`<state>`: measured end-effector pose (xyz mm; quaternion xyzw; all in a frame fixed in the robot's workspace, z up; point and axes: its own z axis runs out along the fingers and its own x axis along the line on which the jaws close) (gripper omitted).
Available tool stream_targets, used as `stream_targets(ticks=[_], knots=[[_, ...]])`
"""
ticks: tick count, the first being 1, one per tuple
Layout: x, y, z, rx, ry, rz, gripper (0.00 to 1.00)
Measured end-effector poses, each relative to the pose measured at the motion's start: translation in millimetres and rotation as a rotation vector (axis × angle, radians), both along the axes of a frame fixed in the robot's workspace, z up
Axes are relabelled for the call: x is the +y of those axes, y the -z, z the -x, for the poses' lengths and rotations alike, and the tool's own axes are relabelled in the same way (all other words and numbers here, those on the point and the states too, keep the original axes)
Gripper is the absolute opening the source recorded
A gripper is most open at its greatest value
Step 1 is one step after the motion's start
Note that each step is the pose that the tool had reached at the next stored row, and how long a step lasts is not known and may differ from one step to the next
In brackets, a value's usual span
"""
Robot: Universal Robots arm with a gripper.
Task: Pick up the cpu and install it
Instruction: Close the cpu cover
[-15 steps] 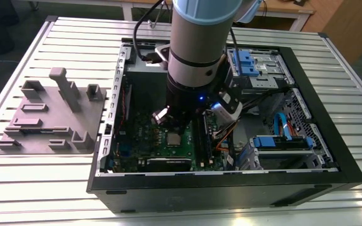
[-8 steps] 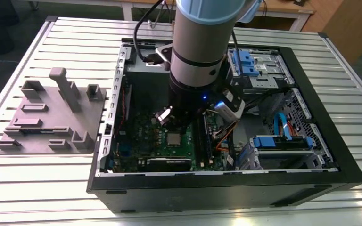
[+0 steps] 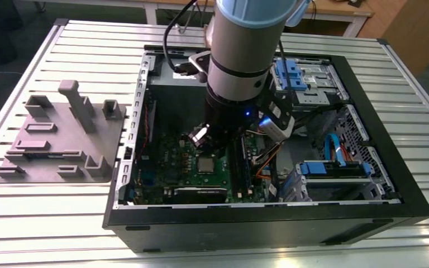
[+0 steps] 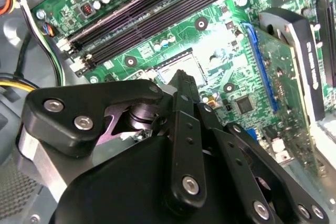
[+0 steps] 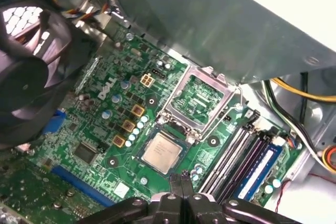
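Slatted metal desk (image 3: 51, 234) carries the open black case (image 3: 274, 229), with a grey moulded tray (image 3: 51, 151) at the exterior view's left. In the first wrist view the cpu (image 5: 163, 152), a flat silvery square, lies in its socket on the green motherboard (image 5: 105, 124), beside the raised hinged frame (image 5: 198, 98). My tool (image 5: 182, 177) hangs near it, fingertips pressed together, empty. In the second wrist view my tool's black linkage stands in front of the socket.

The gripper (image 4: 181, 77) hides most of the socket (image 4: 191, 62) in the second wrist view (one edge shows); the arm (image 3: 237, 72) blocks part of the motherboard (image 3: 171, 157) in the exterior view.
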<state>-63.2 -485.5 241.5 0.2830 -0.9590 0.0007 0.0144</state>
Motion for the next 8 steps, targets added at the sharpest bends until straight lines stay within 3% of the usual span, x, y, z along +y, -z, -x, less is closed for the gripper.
stream_targets(ticks=[6, 7, 8], knots=[[0.0, 0.1, -0.1, 0.0000, -0.101, -0.0018, 0.10], [0.0, 0.1, 0.0, -0.0004, -0.111, -0.0059, 0.10], [0.0, 0.3, -0.1, -0.0011, -0.117, -0.0180, 0.10]])
